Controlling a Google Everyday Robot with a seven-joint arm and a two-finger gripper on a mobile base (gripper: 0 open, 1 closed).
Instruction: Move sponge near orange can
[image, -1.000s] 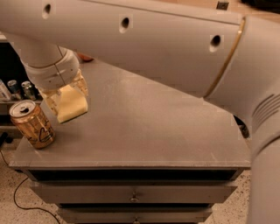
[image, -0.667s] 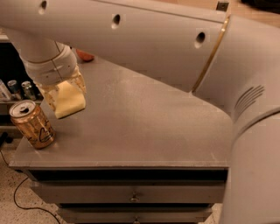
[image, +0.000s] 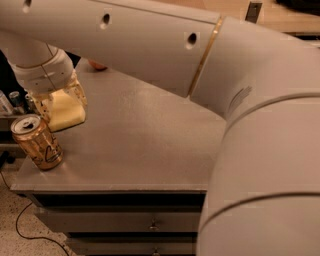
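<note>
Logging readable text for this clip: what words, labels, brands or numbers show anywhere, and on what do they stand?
Orange can: dark curly lettering on its side, too blurred to read.
Sponge, held by the gripper just behind the can: no text.
Robot arm: no text, only round holes and a gold ring.
Nothing else in view carries legible writing.

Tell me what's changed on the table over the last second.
The claw, now opening around the sponge, has carried it slightly left, so it now sits just behind the orange can. The arm's large elbow has swung further into view on the right. The orange can stands upright in the same spot on the grey table, and the grip on the sponge is loosening.
</note>
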